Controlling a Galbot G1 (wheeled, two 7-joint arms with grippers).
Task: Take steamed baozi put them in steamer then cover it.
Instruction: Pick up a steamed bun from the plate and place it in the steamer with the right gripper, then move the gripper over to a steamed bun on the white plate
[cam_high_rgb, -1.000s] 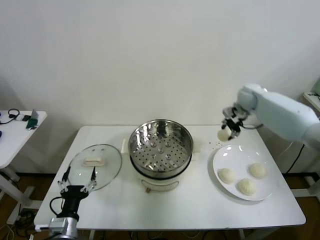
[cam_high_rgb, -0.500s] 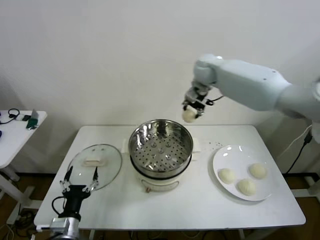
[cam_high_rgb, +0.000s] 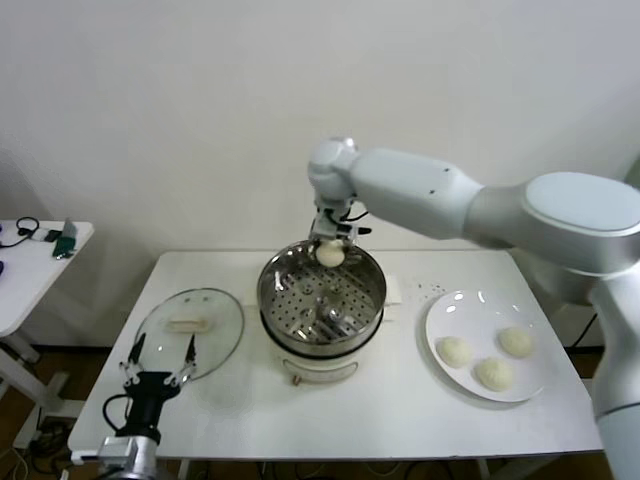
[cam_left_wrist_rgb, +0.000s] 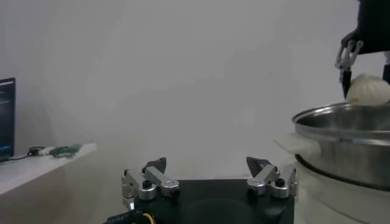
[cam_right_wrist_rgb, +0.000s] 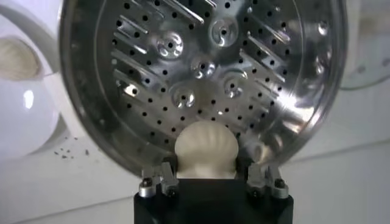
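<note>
One white table (cam_high_rgb: 400, 400) before a bare wall; right gripper (cam_high_rgb: 330, 240) pinches a baozi (cam_high_rgb: 330, 254), left gripper (cam_high_rgb: 157, 362) spread.

baozi (cam_high_rgb: 330, 253): held over steamer (cam_high_rgb: 322, 290) rim | three baozi (cam_high_rgb: 487, 358): beside steamer

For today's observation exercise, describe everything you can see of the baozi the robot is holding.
The held baozi is a small, round, smooth cream-white bun with faint pleats showing in the right wrist view. The right gripper is shut on its sides, holding it in the air just above the far rim of the steel steamer; only the fingers touch it.
</note>
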